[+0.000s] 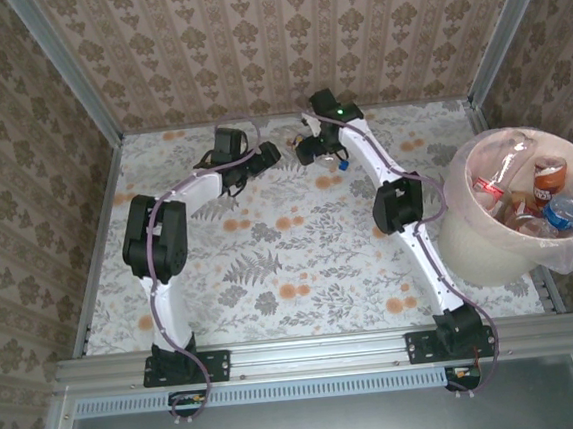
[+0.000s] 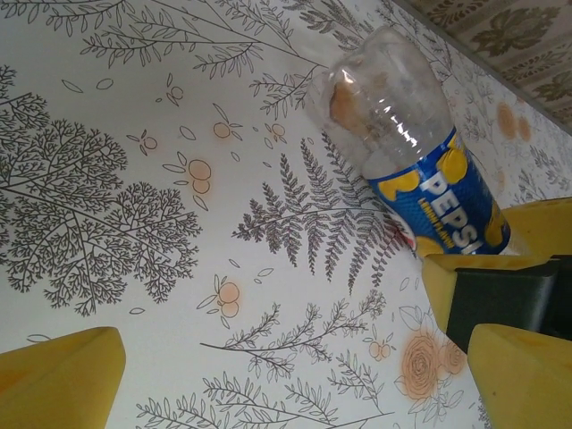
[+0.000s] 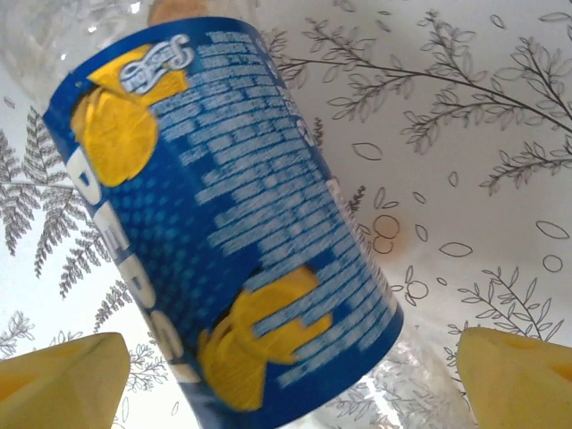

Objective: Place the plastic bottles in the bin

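A clear plastic bottle with a blue and yellow Pepsi label lies on the flowered table at the far middle. My right gripper is open and straddles its labelled end, with a gap between each yellow finger and the bottle. From above, the right gripper sits over the bottle, whose blue end pokes out. In the left wrist view the same bottle lies just ahead. My left gripper is open over bare cloth, just left of the bottle. The bin with its pale pink liner stands at the right edge.
Several bottles lie inside the bin. Patterned walls close the table on the far, left and right sides. The right gripper's yellow fingers show close to my left gripper. The two grippers are close together.
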